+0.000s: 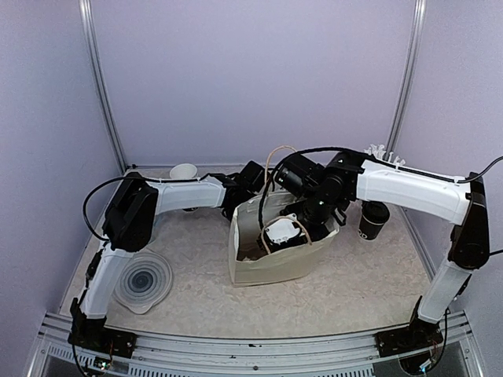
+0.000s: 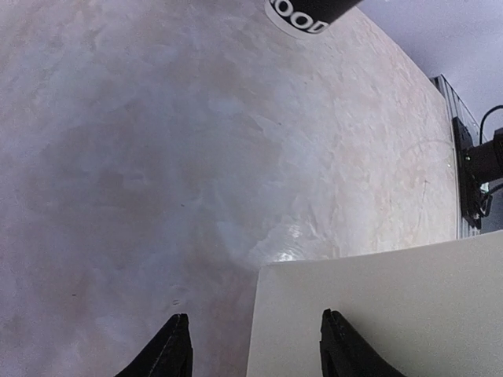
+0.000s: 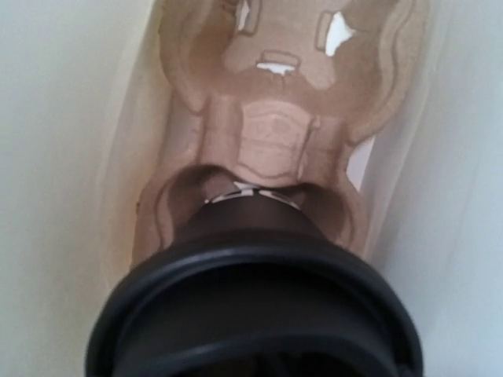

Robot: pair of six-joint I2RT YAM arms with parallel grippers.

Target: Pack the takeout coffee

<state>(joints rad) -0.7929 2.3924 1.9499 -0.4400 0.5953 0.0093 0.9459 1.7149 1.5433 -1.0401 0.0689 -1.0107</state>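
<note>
Marbled beige tabletop (image 1: 196, 314) ran between pale violet walls, with a round translucent dish (image 1: 144, 280) lying near the left arm's base. Mid-table stood a cream paper bag (image 1: 275, 271). The left gripper (image 2: 254, 316) had its fingers spread either side of the bag's upright edge. The right gripper (image 1: 302, 224) hung down inside the bag, its fingers hidden, so its grip could not be told. Inside, a lidded black cup (image 3: 251, 314) sat in the near pocket of the brown pulp carrier tray (image 3: 275, 133). Just right of the bag stood a second black cup (image 1: 373, 220); farther back were a white cup (image 1: 182, 170) and white straws (image 1: 385, 153).
</note>
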